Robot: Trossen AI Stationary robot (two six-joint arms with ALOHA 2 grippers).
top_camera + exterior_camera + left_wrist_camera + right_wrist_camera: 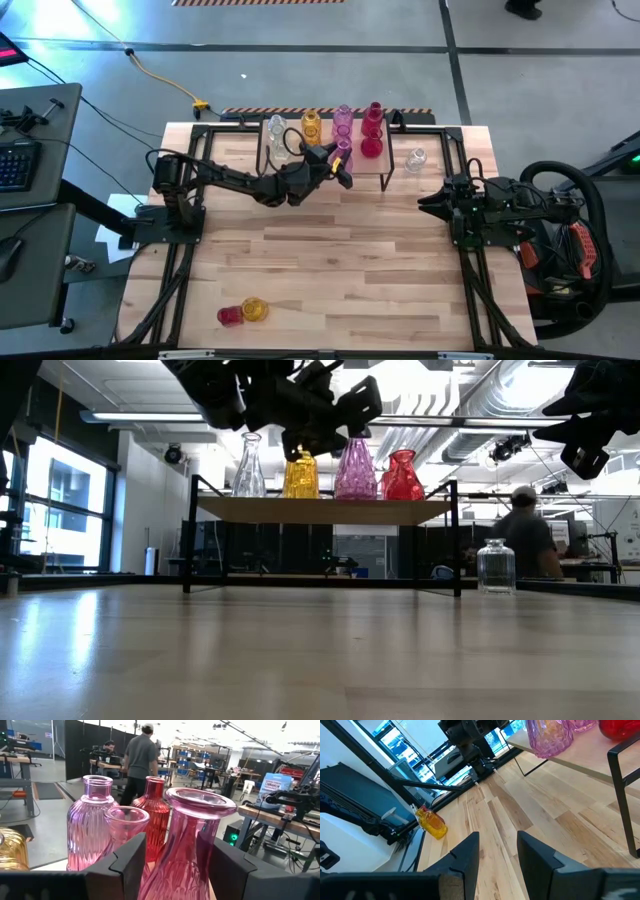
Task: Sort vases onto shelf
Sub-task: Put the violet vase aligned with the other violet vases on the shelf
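1. While the left gripper (pixel 340 166) reaches over the front edge of the shelf (pixel 300 152), its fingers (pixel 131 862) sit either side of a pink vase (pixel 187 845), closed about its body.
2. Held vase is upright, in front of the pink vases on the shelf, beside the yellow vase (pixel 311 124).
3. On the shelf: clear vases (pixel 277 128), yellow, pink (pixel 343 118), red (pixel 373 116), in a row.
4. One clear bottle (pixel 416 158) stands on the table just right of the shelf.
5. A red vase (pixel 230 316) and a yellow one (pixel 254 309) lie touching, well away from the shelf, near the table's front-left corner.
6. Right gripper (pixel 428 203) waits right of the shelf, fingers (pixel 468 851) apart, holding nothing.
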